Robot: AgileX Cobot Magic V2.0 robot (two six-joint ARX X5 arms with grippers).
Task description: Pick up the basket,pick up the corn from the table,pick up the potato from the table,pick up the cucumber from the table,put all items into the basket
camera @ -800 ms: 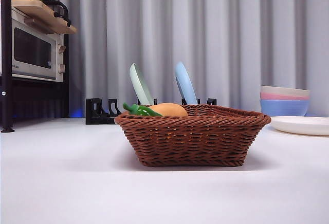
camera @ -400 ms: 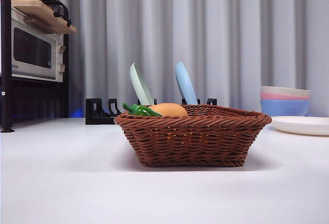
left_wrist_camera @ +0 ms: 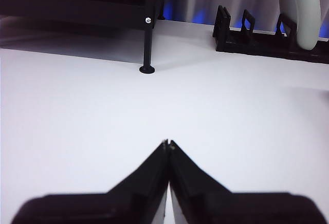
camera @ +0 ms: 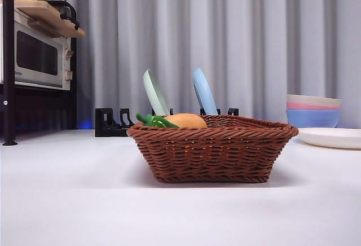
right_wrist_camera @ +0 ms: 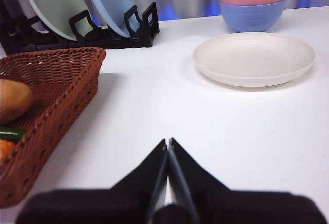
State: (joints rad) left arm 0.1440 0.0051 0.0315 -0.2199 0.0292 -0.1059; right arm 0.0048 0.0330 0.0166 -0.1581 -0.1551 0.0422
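Basket (camera: 212, 149) sits flat on the table (camera: 67, 201), mid-scene, w/ potato (camera: 185, 121) and cucumber (camera: 153, 121) poking above the rim on one side. Right wrist cam shows potato, a green sliver of cucumber, and an orange bit at the pic's edge, prob the corn (right_wrist_camera: 4, 149), all inside against one wall. Right gripper (right_wrist_camera: 167, 143) hangs over bare table just beside the basket, jaws together, nothing in them. Left gripper (left_wrist_camera: 167, 144) is well apart over bare table near the shelf leg (left_wrist_camera: 148, 44), jaws together too, empty. So, looks like everything's loaded; risks now are small but real. Load sits bunched to one side, so a lift by the far rim would tip the basket and the potato could roll out. Right arm is close to the wicker wall; a careless swing could nudge or drag it. Plate (right_wrist_camera: 254, 58) and bowls (right_wrist_camera: 253, 0) lie near that arm's path, plate rack (right_wrist_camera: 87, 31) behind — a wide retreat could clip them.
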